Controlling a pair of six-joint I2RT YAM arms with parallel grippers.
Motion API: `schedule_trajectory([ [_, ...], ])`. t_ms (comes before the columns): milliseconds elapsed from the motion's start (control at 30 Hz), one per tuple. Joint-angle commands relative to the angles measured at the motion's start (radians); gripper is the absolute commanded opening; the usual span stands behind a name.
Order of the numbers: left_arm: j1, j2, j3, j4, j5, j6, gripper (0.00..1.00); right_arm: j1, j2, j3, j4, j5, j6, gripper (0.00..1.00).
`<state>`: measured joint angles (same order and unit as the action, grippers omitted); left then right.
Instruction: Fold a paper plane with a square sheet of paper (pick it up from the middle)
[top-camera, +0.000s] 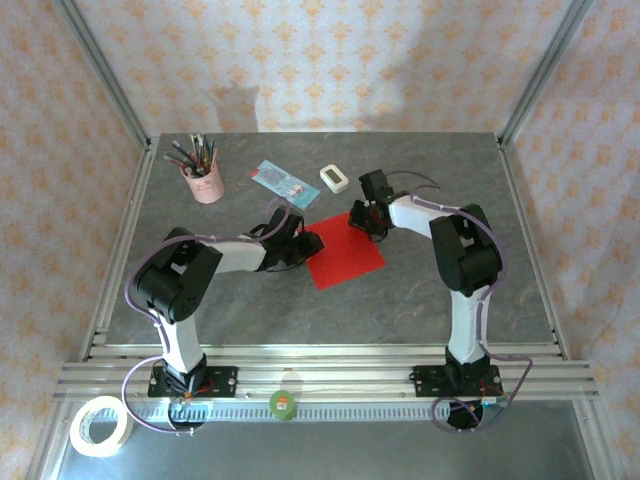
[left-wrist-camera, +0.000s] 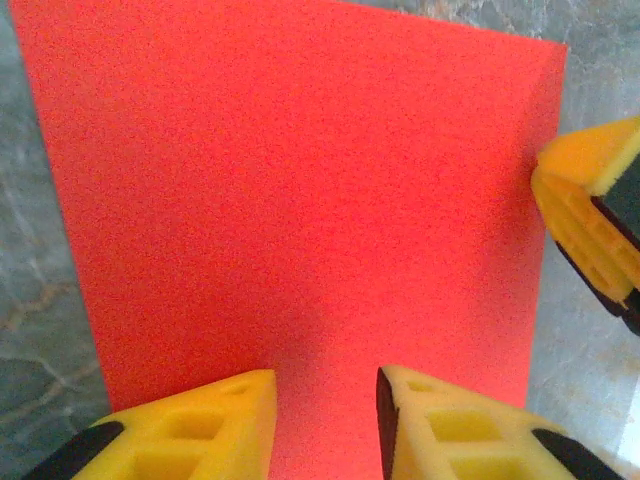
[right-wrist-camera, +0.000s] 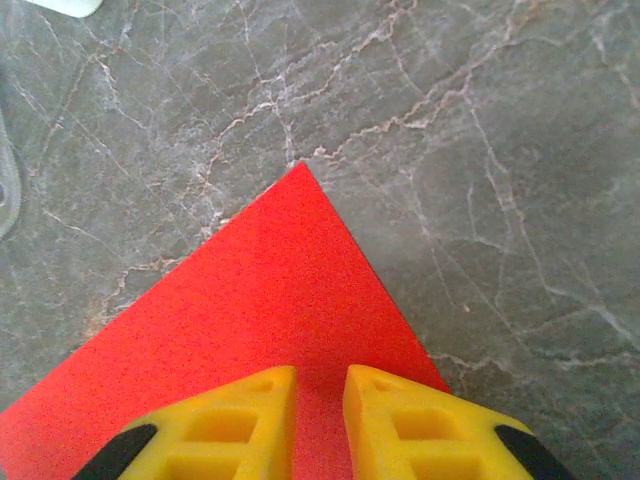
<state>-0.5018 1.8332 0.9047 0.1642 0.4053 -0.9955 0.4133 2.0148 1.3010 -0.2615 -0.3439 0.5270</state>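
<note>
The square sheet of paper (top-camera: 345, 258) is bright red and lies flat on the grey marble table, turned like a diamond. My left gripper (top-camera: 312, 241) is low over its left corner. In the left wrist view the paper (left-wrist-camera: 300, 200) shows flat through the moderate gap of that gripper (left-wrist-camera: 325, 385). My right gripper (top-camera: 362, 222) sits at the paper's far corner. Its yellow fingers (right-wrist-camera: 320, 378) stand a narrow gap apart over the paper (right-wrist-camera: 270, 290), nothing pinched between them. One right finger (left-wrist-camera: 595, 215) shows at the paper's edge in the left wrist view.
A pink cup of pens (top-camera: 203, 180) stands at the back left. A light blue card (top-camera: 283, 180) and a small white block (top-camera: 334, 178) lie just behind the paper. A tape roll (top-camera: 101, 425) and a green roll (top-camera: 284, 404) rest by the front rail.
</note>
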Motion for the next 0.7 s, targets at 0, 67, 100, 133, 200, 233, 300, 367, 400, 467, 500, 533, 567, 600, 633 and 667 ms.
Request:
schedule_trajectory([
  [0, 0.039, 0.033, 0.006, -0.125, -0.036, 0.062, 0.39, -0.001, -0.039, -0.106, -0.046, -0.003, 0.091, 0.24],
  [67, 0.058, 0.038, 0.019, -0.148, -0.031, 0.087, 0.4, 0.0, -0.068, -0.154, -0.015, -0.022, 0.135, 0.25],
  [100, 0.066, 0.041, 0.027, -0.166, -0.031, 0.103, 0.41, 0.001, -0.088, -0.183, 0.005, -0.035, 0.159, 0.26],
  [133, 0.077, 0.044, 0.039, -0.187, -0.03, 0.119, 0.43, 0.0, -0.11, -0.213, 0.027, -0.049, 0.184, 0.26],
  [200, 0.099, 0.049, 0.059, -0.226, -0.033, 0.16, 0.45, 0.001, -0.149, -0.272, 0.079, -0.083, 0.237, 0.27],
  [233, 0.109, 0.052, 0.072, -0.245, -0.035, 0.183, 0.46, 0.005, -0.169, -0.306, 0.115, -0.105, 0.266, 0.28],
  [300, 0.124, 0.065, 0.104, -0.281, -0.038, 0.225, 0.49, 0.013, -0.195, -0.365, 0.179, -0.148, 0.311, 0.29],
  [367, 0.129, 0.07, 0.143, -0.32, -0.048, 0.267, 0.52, 0.016, -0.203, -0.4, 0.242, -0.212, 0.337, 0.29],
  [400, 0.13, 0.099, 0.167, -0.336, -0.05, 0.292, 0.53, 0.013, -0.203, -0.408, 0.264, -0.23, 0.34, 0.29],
  [467, 0.129, 0.109, 0.216, -0.367, -0.048, 0.326, 0.57, 0.004, -0.224, -0.399, 0.284, -0.227, 0.322, 0.3],
  [500, 0.129, 0.104, 0.241, -0.384, -0.047, 0.34, 0.59, -0.005, -0.245, -0.387, 0.284, -0.216, 0.305, 0.32],
  [533, 0.13, 0.095, 0.261, -0.395, -0.042, 0.348, 0.6, -0.014, -0.272, -0.372, 0.282, -0.203, 0.282, 0.35],
  [567, 0.129, 0.084, 0.273, -0.4, -0.039, 0.351, 0.62, -0.023, -0.296, -0.357, 0.278, -0.187, 0.26, 0.38],
  [600, 0.126, 0.067, 0.28, -0.404, -0.033, 0.354, 0.64, -0.034, -0.327, -0.344, 0.273, -0.167, 0.23, 0.43],
  [633, 0.12, 0.036, 0.284, -0.406, -0.029, 0.358, 0.66, -0.044, -0.359, -0.337, 0.271, -0.143, 0.2, 0.48],
  [667, 0.112, 0.021, 0.286, -0.414, -0.031, 0.362, 0.67, -0.052, -0.385, -0.336, 0.268, -0.116, 0.178, 0.53],
])
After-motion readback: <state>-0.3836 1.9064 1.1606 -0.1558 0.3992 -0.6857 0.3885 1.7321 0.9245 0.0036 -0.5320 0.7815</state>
